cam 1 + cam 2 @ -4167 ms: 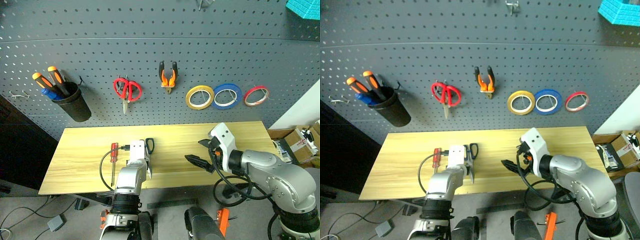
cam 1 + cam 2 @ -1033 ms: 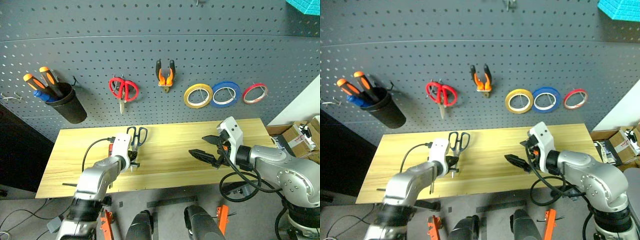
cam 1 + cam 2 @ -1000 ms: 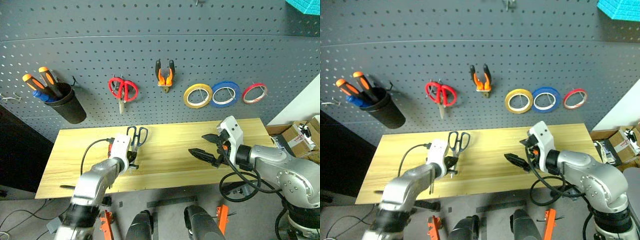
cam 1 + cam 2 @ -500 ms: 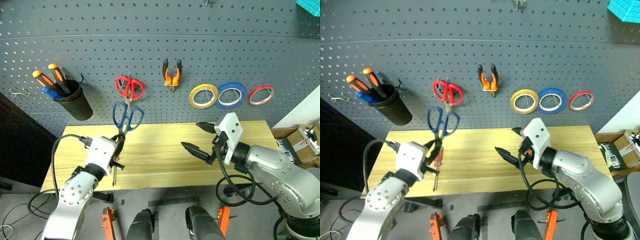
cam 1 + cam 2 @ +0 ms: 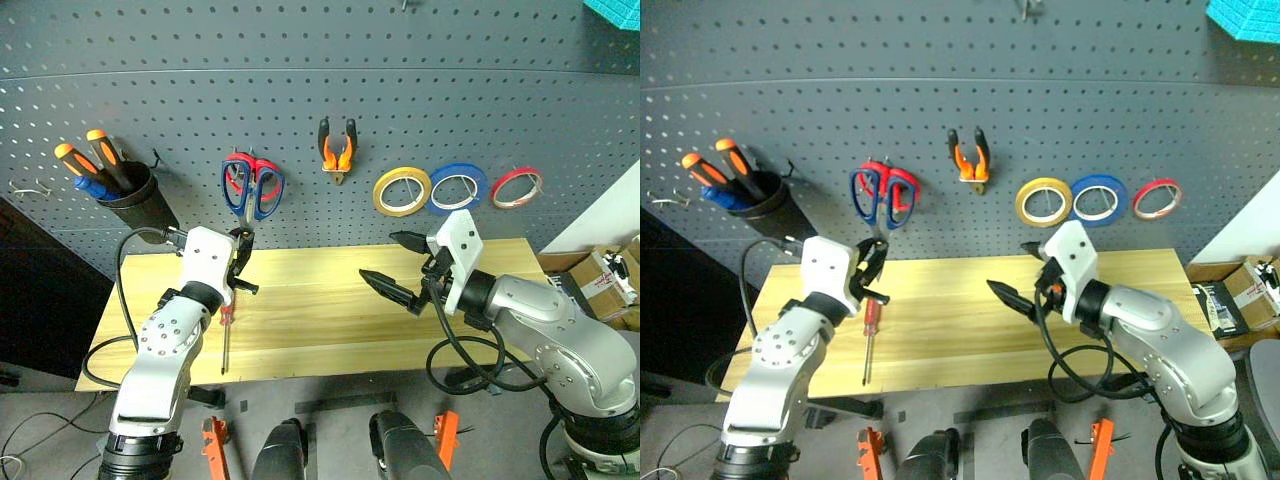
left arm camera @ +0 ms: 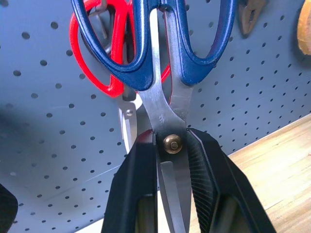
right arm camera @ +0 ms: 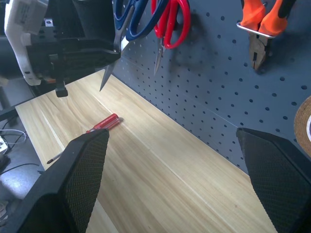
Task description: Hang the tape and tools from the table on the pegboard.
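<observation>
Steel blades are what your left pincer (image 5: 240, 250) is clamped on, right at the pivot screw of the dark blue-handled scissors (image 6: 160, 73), with the handle loops standing above the pincer and pressed up close to the pegboard (image 5: 300, 100), overlapping the red-handled scissors (image 7: 170, 19) already hanging there. Expect the scissors to handle as a stiff, fairly light tool, but the polished blades are likely slippery, so a hold at the pivot, where they are thickest, looks like the safest one; the loops are what must go over a hook. Below and just inboard of that pincer the red-handled screwdriver (image 5: 226, 330) lies flat on the table (image 5: 320, 330), shaft pointing toward you; it should be rigid and light, best taken by the handle. Your right pincer (image 5: 398, 270) hangs fully spread and empty over the middle of the table, well apart from the screwdriver. Above it on the pegboard hang the orange-and-black pliers (image 5: 336, 150), and further to its right the yellow roll (image 5: 402, 192), blue roll (image 5: 459, 190) and the thin red tape (image 5: 516, 187). Far out to the left pincer's side, a black cup (image 5: 135, 205) on the pegboard holds orange-handled screwdrivers (image 5: 95, 160).
</observation>
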{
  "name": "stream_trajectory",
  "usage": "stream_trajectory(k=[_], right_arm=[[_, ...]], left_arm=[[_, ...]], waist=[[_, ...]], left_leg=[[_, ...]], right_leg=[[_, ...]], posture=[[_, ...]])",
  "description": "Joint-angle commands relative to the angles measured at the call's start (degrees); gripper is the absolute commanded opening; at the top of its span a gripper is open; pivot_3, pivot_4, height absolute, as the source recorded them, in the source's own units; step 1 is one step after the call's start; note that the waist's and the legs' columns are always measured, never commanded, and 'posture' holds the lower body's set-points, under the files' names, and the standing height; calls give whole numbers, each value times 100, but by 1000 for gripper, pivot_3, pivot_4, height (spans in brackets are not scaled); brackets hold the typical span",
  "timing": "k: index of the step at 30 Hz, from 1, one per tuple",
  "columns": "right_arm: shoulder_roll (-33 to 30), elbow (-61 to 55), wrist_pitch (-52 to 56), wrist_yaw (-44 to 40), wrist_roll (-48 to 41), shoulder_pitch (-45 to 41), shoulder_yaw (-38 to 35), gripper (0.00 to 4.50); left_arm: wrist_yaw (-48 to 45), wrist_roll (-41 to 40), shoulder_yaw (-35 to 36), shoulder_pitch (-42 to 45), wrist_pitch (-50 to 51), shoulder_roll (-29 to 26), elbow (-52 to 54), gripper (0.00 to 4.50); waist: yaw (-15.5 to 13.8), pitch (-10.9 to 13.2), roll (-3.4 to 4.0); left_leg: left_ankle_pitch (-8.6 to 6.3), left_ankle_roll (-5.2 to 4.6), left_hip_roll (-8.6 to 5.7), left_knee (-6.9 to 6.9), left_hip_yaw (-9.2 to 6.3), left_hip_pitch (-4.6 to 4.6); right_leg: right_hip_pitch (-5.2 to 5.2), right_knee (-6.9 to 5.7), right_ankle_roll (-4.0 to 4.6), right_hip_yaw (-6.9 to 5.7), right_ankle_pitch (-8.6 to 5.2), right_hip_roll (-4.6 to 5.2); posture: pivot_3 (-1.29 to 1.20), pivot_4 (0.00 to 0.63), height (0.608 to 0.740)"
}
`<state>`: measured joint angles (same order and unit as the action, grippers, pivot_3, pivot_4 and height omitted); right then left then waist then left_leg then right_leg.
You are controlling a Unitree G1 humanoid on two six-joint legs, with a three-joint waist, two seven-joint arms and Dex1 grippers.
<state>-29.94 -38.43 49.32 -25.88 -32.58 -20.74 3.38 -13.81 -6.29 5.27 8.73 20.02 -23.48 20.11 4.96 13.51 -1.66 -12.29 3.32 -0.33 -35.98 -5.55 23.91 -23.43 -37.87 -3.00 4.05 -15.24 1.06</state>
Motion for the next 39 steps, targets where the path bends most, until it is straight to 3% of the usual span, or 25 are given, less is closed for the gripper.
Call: stream_trajectory(k=[1, 4, 10, 14, 19, 25, 34, 39], right_arm=[[24, -83, -150, 27, 27, -136, -121, 4500], [135, -71, -207, 85, -11, -268, -168, 4500], [193, -173, -190, 136, -61, -313, -188, 4500], [286, -251, 67, 474, 10, -48, -140, 4500], [992, -98, 1431, 1450, -347, -138, -375, 4500], [1348, 54, 2985, 1660, -760, -442, -624, 4500], [775, -182, 2758, 1102, -588, -911, 492, 4500], [902, -74, 2609, 1077, -518, -1307, 735, 4500]], left_arm=[[100, 47, 0, 248, 18, 127, -56, 551], [208, 40, 31, 455, 102, 261, -259, 551], [207, -13, 49, 558, 384, 346, -468, 2404], [-165, -67, -265, 3, 965, 198, -347, 3527], [155, 46, 68, -30, 1855, 106, -555, 3527], [145, -84, 242, 559, 3235, -28, -1493, 3527], [248, -147, 409, 1598, 3551, 106, -3332, 3527], [447, -170, 616, 1888, 3566, 202, -4027, 3527]], waist=[[0, 0, 0], [0, 0, 0], [8, 0, 0], [22, -1, 0], [14, 1, 1], [12, 1, 1], [19, 1, 1], [61, 4, -1]], left_leg=[[0, 0, -1, -3, 0, 0], [0, 0, -2, -7, -1, -1], [0, 0, -2, -6, -1, -2], [0, -1, -1, -1, -3, -3], [0, 0, 2, -7, -11, -1], [16, -18, -3, -12, -8, -8], [15, -18, -6, -3, -8, -4], [14, -17, -3, -3, -8, -3]], right_leg=[[0, -2, 0, -1, 0, 0], [2, -7, 0, -2, 0, -1], [1, -11, 1, -2, 1, -2], [1, -13, 22, -1, 13, -1], [-2, -20, 28, -4, 16, -6], [4, -24, -1, -4, 13, -7], [0, -18, -1, -9, 13, -4], [-2, -19, -1, -8, 13, -2]], posture=[[-132, 218, 740], [-135, 217, 740], [-142, 214, 740], [-145, 216, 740], [-134, 219, 740], [-124, 220, 740], [-145, 236, 740], [-162, 246, 740]])
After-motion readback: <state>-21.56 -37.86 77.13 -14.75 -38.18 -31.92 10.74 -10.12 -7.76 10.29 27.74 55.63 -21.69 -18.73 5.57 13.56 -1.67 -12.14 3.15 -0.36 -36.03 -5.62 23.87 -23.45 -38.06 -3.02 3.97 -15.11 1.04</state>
